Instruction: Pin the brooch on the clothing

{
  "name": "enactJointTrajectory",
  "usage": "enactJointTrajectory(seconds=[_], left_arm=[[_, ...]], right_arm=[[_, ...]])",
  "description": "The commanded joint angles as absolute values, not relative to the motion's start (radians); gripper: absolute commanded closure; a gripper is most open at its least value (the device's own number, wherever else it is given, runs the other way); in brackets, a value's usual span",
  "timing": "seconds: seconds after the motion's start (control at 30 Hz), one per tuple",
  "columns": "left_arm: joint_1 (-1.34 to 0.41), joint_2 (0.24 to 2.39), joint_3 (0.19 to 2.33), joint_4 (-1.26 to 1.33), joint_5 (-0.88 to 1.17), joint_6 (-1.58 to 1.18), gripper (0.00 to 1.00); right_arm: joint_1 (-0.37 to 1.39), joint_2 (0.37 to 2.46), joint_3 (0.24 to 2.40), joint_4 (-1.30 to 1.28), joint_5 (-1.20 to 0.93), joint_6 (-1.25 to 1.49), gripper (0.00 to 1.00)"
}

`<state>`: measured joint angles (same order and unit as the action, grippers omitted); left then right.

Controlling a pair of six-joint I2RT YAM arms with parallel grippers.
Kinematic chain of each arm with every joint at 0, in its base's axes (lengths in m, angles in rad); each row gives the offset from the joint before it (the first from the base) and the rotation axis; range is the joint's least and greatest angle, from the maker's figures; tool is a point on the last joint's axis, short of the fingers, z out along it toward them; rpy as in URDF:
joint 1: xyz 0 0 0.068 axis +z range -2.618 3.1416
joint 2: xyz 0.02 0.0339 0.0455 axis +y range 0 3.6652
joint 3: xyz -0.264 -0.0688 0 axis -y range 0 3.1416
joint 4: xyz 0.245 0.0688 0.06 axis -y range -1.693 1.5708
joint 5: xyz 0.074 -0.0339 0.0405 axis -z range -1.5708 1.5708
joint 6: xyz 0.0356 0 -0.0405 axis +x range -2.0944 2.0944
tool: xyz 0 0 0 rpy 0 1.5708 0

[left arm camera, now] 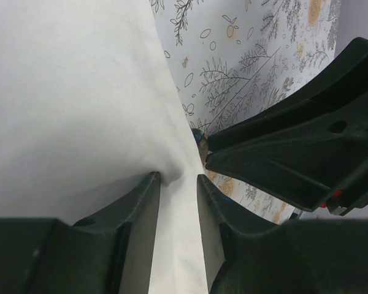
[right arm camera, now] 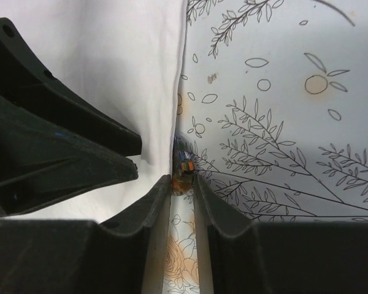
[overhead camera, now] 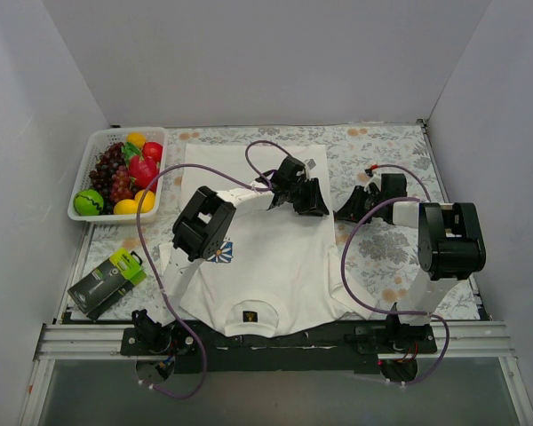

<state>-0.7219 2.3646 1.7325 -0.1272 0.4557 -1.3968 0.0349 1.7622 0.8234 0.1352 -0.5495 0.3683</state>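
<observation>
Unseen from above, the brooch (right arm camera: pixel 183 164) is clamped between right fingers (right arm camera: pixel 152 215) at the clothing's (right arm camera: pixel 110 49) edge. Left fingers (left arm camera: pixel 141 211) stand part open at that edge

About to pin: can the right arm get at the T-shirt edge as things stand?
Likely yes. The right end effector, gripping the brooch, sits at the edge of the T-shirt, where the left end effector stands part open; nothing lies between.

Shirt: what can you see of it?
The shirt is white cloth with short sleeves, spread on the flowery tablecloth, neck at the bottom of the top view. A black-gold label sits there, a blue-white flower print on the chest. The left gripper stands part open at its edge; the right gripper holds the brooch there.
</observation>
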Motion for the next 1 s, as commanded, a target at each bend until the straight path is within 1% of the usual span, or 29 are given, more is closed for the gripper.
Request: enactJointTrajectory(seconds=[0.0, 0.13, 0.17, 0.37, 0.47, 0.53, 0.6, 0.7, 0.83, 0.93, 0.97], left_arm=[[-0.732, 2.431, 1.718, -0.186, 0.414, -1.378, 0.71], [-0.732, 2.442, 1.713, -0.184, 0.420, -1.378, 0.75], [-0.732, 2.445, 1.712, -0.186, 0.420, -1.378, 0.77], [-0.732, 2.441, 1.694, -0.184, 0.410, -1.368, 0.82], [-0.732, 2.442, 1.692, -0.186, 0.414, -1.365, 0.84], [-0.732, 2.439, 1.687, -0.186, 0.414, -1.364, 0.85], [-0.732, 2.438, 1.683, -0.186, 0.413, -1.361, 0.85], [-0.732, 2.424, 1.678, -0.181, 0.408, -1.358, 0.85], [-0.732, 2.404, 1.680, -0.178, 0.411, -1.347, 0.82], [-0.732, 2.381, 1.680, -0.164, 0.419, -1.339, 0.78], [-0.730, 2.367, 1.672, -0.141, 0.426, -1.344, 0.75]], right_arm=[[0.029, 1.752, 0.790, 0.159, -0.600, 0.387, 0.71], [0.028, 1.733, 0.767, 0.231, -0.650, 0.410, 0.73], [0.028, 1.724, 0.762, 0.245, -0.658, 0.422, 0.75], [0.026, 1.675, 0.733, 0.311, -0.672, 0.443, 0.78], [0.026, 1.664, 0.726, 0.331, -0.658, 0.460, 0.83], [0.026, 1.664, 0.727, 0.324, -0.638, 0.460, 0.90], [0.025, 1.667, 0.732, 0.310, -0.629, 0.457, 0.99], [0.025, 1.654, 0.738, 0.267, -0.585, 0.439, 0.99], [0.025, 1.595, 0.753, 0.172, -0.470, 0.391, 0.99], [0.025, 1.523, 0.759, 0.123, -0.411, 0.365, 0.99], [0.025, 1.487, 0.762, 0.112, -0.402, 0.356, 0.99]])
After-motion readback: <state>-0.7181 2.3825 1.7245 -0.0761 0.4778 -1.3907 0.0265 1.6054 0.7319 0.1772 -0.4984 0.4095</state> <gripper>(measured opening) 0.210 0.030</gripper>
